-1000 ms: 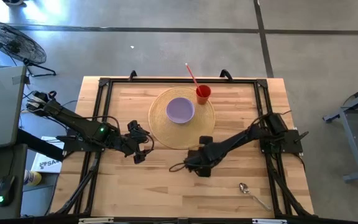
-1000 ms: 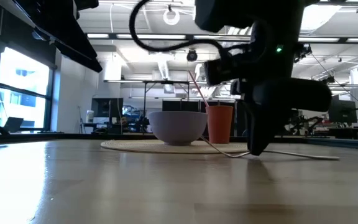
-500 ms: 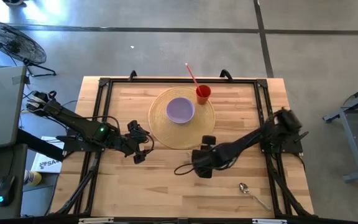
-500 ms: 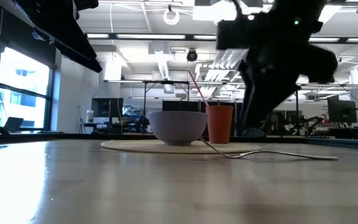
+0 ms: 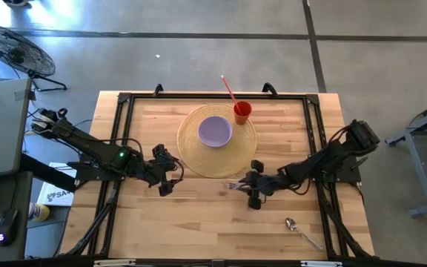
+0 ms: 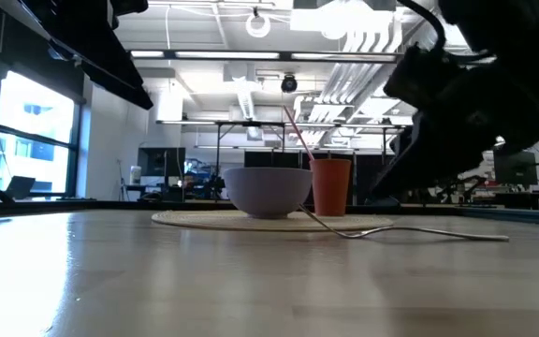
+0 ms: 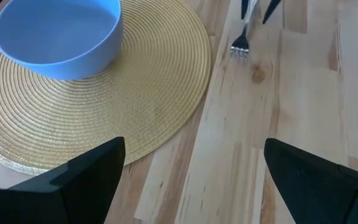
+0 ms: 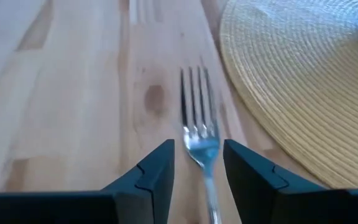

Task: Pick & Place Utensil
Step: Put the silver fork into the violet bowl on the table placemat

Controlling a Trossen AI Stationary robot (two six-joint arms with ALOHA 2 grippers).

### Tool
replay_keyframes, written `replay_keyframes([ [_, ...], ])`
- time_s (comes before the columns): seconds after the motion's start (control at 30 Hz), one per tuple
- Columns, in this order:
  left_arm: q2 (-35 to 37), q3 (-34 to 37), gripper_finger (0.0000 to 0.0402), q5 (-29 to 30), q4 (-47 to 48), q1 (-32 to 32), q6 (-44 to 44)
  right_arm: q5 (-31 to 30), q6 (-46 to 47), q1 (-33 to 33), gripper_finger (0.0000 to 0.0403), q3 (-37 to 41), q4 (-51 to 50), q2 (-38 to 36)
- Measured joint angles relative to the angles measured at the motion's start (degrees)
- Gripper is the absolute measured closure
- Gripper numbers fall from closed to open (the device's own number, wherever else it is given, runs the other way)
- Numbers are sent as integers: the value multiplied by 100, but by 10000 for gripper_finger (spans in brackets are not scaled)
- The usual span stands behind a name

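Note:
A silver fork [image 5: 233, 185] lies flat on the wooden table just off the near-right rim of the woven mat, tines toward the table's left; it also shows in the low view [image 6: 419, 230]. My right gripper [image 5: 250, 187] hovers over the fork's handle, open. In the right wrist view [image 8: 197, 180] its fingers stand either side of the fork's neck [image 8: 199, 140] without touching it. My left gripper [image 5: 167, 175] waits open at the mat's left side, and the left wrist view [image 7: 194, 180] also shows the fork's tines [image 7: 239, 50].
The round woven mat [image 5: 199, 159] carries a lilac bowl [image 5: 215, 131]. A red cup [image 5: 242, 112] with a straw stands at the mat's far right rim. A spoon [image 5: 295, 225] lies near the table's near right corner. Black frame rails border the table.
My right gripper has risen off the table and turned. The fork has stayed lying where it was, and its tines now show beyond the fingers.

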State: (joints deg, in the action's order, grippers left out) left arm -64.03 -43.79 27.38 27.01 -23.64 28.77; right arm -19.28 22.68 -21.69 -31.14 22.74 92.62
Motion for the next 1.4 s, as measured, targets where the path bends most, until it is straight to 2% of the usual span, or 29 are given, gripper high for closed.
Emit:
replay_keyframes([
  [0.27,-1,0,23,1,2,1,3,-182,-348,32,271,509,969,4],
  [0.67,-1,0,23,2,3,0,7,-57,-494,34,273,511,896,44],
  [1.17,-2,0,23,4,5,1,7,322,-468,175,256,507,1121,634],
  [1.4,-2,0,23,4,2,1,7,285,-485,179,265,498,1299,791],
])
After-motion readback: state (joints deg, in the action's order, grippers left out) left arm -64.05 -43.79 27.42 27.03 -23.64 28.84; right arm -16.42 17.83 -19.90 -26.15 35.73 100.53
